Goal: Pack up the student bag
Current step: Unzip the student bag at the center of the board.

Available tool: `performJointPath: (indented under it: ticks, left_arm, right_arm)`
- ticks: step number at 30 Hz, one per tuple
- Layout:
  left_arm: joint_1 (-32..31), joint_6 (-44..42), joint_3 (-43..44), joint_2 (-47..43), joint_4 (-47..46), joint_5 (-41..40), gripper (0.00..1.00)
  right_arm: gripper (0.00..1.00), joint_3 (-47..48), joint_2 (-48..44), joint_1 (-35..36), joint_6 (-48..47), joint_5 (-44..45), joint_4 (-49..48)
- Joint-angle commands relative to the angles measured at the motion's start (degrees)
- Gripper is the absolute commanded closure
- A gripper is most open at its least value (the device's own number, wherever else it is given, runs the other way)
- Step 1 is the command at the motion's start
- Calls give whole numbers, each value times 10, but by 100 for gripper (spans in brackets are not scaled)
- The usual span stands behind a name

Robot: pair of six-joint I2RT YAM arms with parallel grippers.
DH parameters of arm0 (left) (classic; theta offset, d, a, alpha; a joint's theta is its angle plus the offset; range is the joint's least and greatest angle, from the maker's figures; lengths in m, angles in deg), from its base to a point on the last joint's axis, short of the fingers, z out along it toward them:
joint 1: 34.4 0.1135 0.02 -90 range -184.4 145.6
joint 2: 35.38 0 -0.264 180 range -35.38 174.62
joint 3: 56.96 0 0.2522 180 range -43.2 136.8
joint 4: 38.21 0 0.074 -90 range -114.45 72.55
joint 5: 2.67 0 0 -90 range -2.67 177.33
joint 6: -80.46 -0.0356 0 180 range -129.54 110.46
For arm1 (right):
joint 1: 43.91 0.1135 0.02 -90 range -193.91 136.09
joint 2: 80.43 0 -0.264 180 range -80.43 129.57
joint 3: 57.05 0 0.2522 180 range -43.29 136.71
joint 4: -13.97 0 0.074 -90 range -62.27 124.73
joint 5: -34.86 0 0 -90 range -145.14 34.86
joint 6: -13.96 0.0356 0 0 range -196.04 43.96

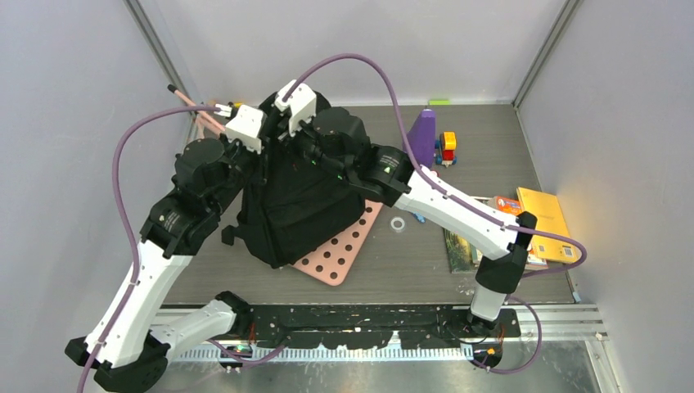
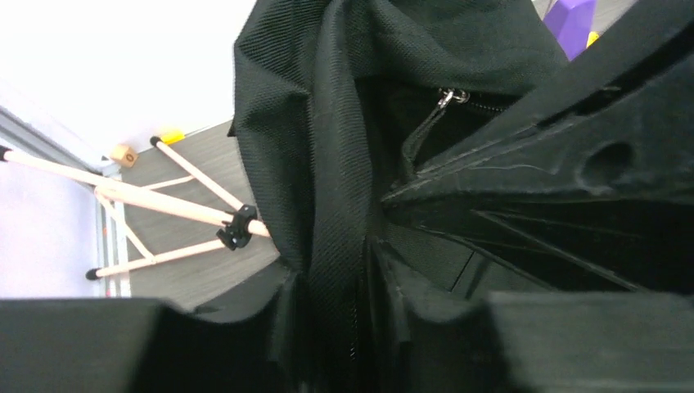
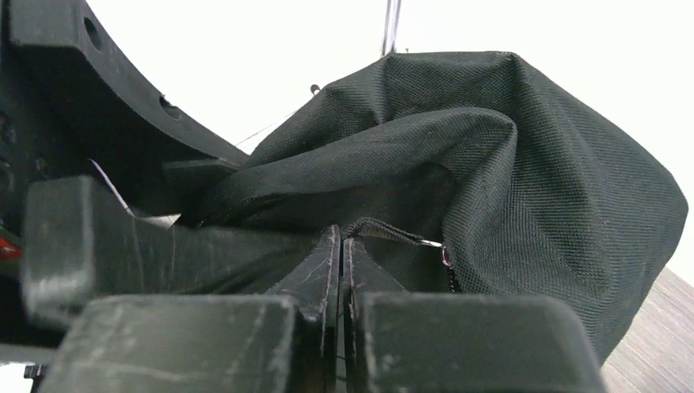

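Top view looks evenly, softly lit to me, shadows faint; both wrist views blow out white behind the student bag, its weave sharp.

Robot lab cell, plain grey walls, metal corner posts, dark worktable, black mounting rail at near edge

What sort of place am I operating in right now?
Probably a lab test cell, not a classroom: plain grey panel walls box in the table, a metal mounting rail lines its near edge, and the student bag sits among staged props like books and toy blocks.
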Motion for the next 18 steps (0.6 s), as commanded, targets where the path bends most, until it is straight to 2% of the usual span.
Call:
performJointPath:
  ticks: [1,3,7,12,18]
  left_arm:
    - [1,-1,7,-26,20,-9,53]
    - [1,-8,31,-38,44,-8,39]
    - [1,-16,87,-38,96,-5,26]
    - [1,-27,163,-15,116,12,25]
    - [1,-31,239,49,103,88,30]
  right_arm:
    - [100,6,-10,12,22,-3,-76]
    - [100,-20,-24,12,21,32,-95]
    - [100,-86,-63,11,13,69,-134]
    - [100,-153,-106,11,13,72,-159]
    - [100,-189,-142,11,13,81,-167]
